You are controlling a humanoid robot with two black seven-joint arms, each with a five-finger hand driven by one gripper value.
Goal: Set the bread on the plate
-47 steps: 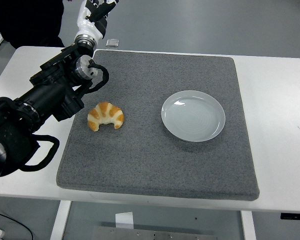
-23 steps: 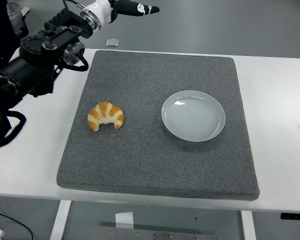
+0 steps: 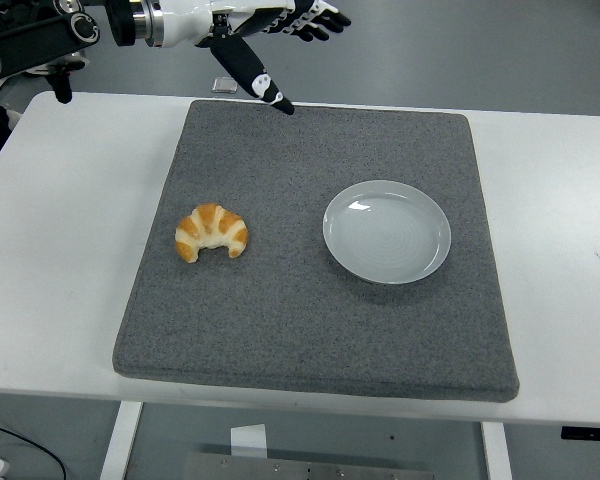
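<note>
A golden croissant lies on the left part of the grey mat. A pale round plate sits empty on the mat's right part, well apart from the bread. My left hand is raised above the mat's far edge, near the picture's top. Its fingers are spread, the thumb pointing down, and it holds nothing. It is far beyond the croissant. My right arm does not show.
The mat lies on a white table. A small grey square object sits just behind the mat's far edge, under my left hand. Grey floor shows beyond the table.
My left arm has swung away to the right, from beside the croissant to over the mat's far edge, and the hand has opened out. The croissant and plate have not moved.
</note>
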